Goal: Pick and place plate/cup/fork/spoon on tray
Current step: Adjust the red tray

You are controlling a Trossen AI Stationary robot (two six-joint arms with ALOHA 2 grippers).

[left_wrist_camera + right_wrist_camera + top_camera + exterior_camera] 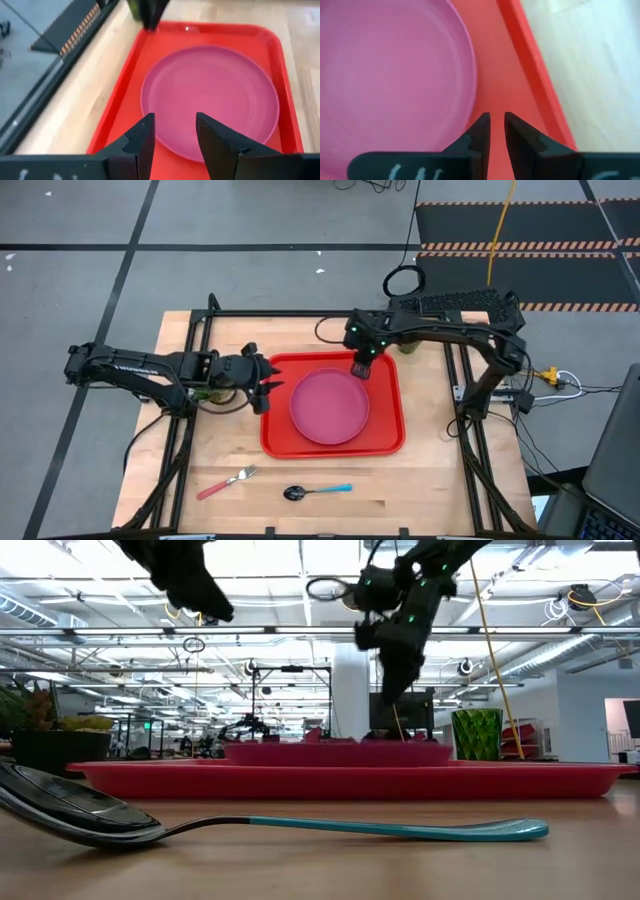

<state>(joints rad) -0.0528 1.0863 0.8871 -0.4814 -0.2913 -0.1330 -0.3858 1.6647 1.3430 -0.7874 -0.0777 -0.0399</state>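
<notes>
The right gripper (362,369), fingers nearly together and holding nothing, hangs over the red tray (385,442) at the pink plate's (329,406) upper right edge. The left gripper (268,385) gapes empty at the tray's left rim. Fork (227,481) and spoon (317,491) lie lower centre; the cup (476,733) seems behind the tray; no readable writing.

Plate (329,406) on tray (382,442); fork (227,481) left of spoon (318,491).

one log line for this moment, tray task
plate: on tray | fork, spoon: on table, off tray | left gripper: open at tray edge | right gripper: empty, over tray beside plate
</notes>
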